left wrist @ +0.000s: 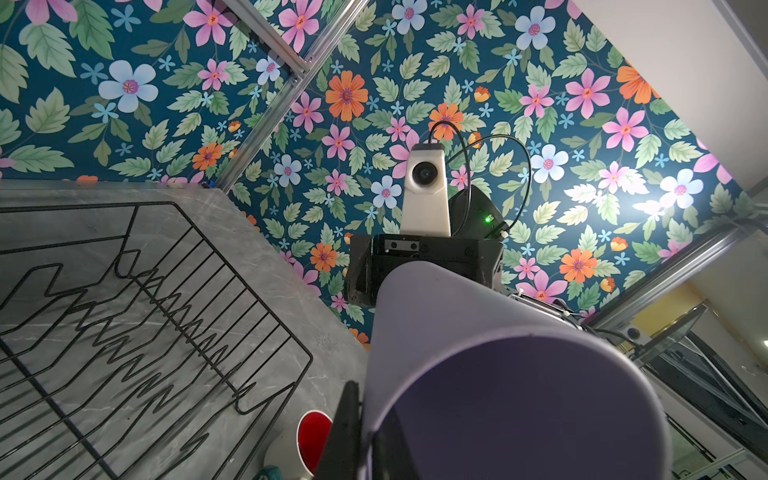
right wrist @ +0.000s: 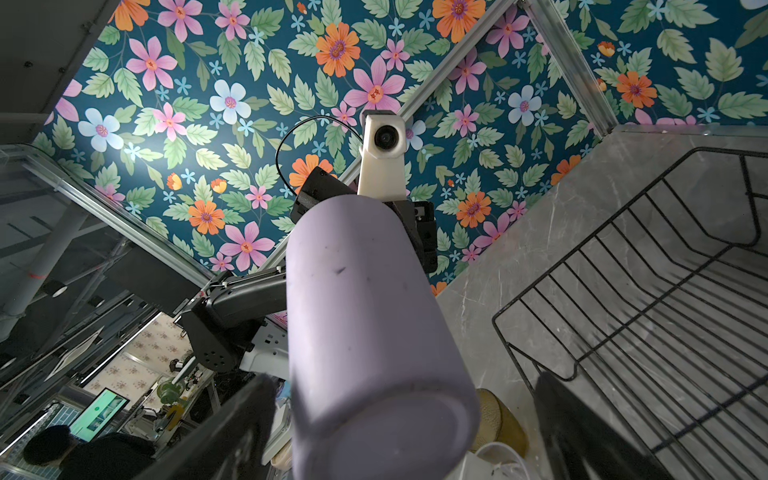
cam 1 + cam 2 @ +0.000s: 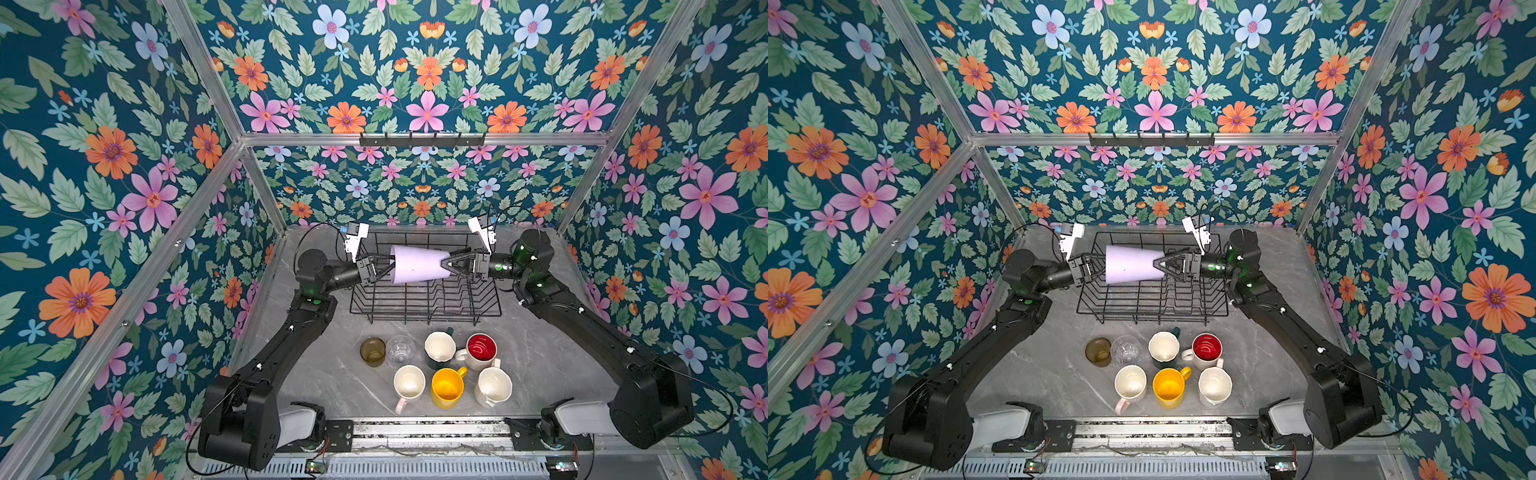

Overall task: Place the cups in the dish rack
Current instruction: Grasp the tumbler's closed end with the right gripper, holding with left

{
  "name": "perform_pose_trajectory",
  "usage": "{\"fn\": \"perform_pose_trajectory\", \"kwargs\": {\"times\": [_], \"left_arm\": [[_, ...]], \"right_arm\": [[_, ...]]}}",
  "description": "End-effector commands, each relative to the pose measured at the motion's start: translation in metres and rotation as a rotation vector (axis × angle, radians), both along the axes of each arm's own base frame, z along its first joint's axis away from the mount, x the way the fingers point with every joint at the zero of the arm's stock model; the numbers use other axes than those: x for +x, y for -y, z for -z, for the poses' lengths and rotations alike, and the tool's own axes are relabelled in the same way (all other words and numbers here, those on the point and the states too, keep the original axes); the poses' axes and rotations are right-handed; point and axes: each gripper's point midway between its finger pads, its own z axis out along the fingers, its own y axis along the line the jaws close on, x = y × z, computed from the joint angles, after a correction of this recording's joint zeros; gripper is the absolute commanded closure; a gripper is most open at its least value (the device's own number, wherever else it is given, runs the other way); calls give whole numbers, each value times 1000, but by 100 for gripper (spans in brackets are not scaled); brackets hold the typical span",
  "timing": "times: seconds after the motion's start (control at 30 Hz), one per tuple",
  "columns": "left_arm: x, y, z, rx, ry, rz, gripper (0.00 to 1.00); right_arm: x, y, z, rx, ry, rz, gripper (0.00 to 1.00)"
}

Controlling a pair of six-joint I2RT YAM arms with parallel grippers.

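Nearest me, along the 6 o'clock edge of the table (image 3: 316,374), three mugs stand mouth up in a row from 9 to 3 o'clock: pink-handled white mug (image 3: 409,384), yellow mug (image 3: 446,387), white mug (image 3: 494,386). Just beyond them runs a second upright row: amber glass (image 3: 372,351), clear glass (image 3: 401,349), green mug (image 3: 439,349), red mug (image 3: 481,347). All seven stand on the table, outside the rack (image 3: 415,301), which sits at their 12 o'clock. Above the rack's far half I hold the tumbler (image 3: 419,264) on its side, mouth toward 9 o'clock and base toward 3 o'clock. My left gripper (image 3: 386,267), at the 9 o'clock end, is clamped on the mouth's rim, one finger inside and one outside. My right gripper (image 3: 446,264), at the 3 o'clock end, is spread wide, a finger on each side of the base; my right wrist view shows gaps between them and the tumbler. Farthest, at 12 o'clock on the back wall, hangs the rail (image 3: 422,141).
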Motion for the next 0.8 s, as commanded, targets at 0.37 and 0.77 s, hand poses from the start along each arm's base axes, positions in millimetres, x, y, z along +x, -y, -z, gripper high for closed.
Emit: {"fn": "perform_pose_trajectory", "kwargs": {"times": [0.37, 0.77], "left_arm": [[-7, 0, -6, -20, 33, 25, 100], [-9, 0, -3, -21, 29, 34, 100]], "right_arm": [[-6, -28, -6, 5, 15, -76, 4], [-12, -49, -3, -2, -4, -128, 7]]}}
